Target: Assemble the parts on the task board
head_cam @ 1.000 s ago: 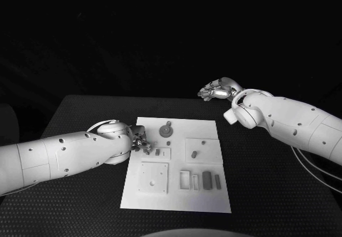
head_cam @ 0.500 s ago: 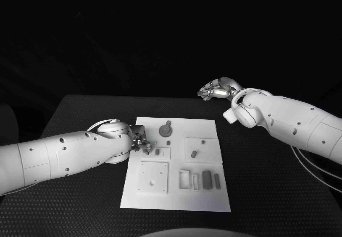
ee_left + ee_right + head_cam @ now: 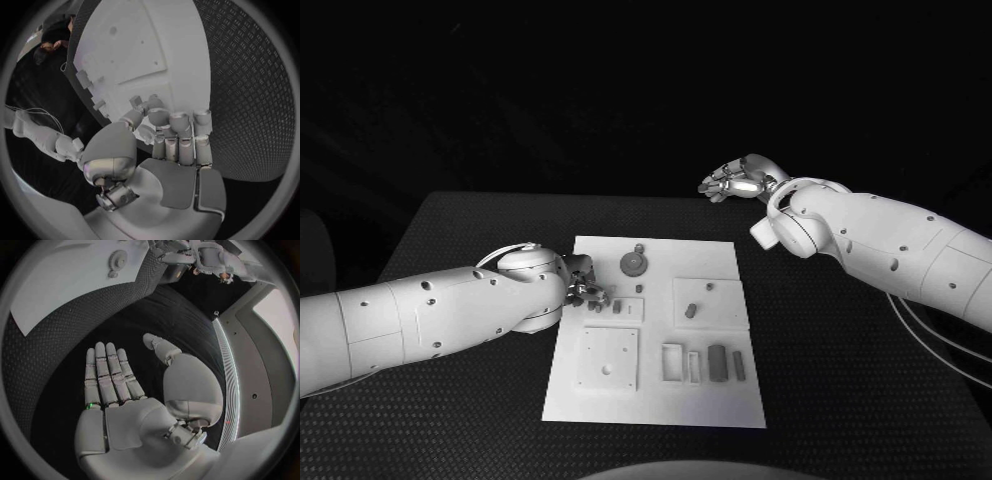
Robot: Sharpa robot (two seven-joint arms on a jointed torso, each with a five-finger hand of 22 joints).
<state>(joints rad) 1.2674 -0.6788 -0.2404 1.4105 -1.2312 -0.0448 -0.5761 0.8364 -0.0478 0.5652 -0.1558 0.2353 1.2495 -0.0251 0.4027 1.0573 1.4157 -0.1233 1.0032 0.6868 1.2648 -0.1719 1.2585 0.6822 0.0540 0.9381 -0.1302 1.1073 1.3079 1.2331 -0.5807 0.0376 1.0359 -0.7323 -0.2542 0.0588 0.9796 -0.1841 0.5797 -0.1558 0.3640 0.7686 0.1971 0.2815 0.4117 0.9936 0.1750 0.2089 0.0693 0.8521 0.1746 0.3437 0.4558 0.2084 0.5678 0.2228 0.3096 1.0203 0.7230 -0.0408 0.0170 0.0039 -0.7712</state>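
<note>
Fingers of the left hand (image 3: 584,293) curl at the left edge of the flat white rectangular task board (image 3: 661,400), seemingly holding nothing; the right hand (image 3: 134,405), beyond the board, lies flat, fingers straight and empty.

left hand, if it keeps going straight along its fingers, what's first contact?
Probably the task board. The left hand sits at the board's left edge, fingers aimed almost straight down at it, with the small parts beside its fingertips. Height above the board is unclear, so it may strike a part first.
</note>
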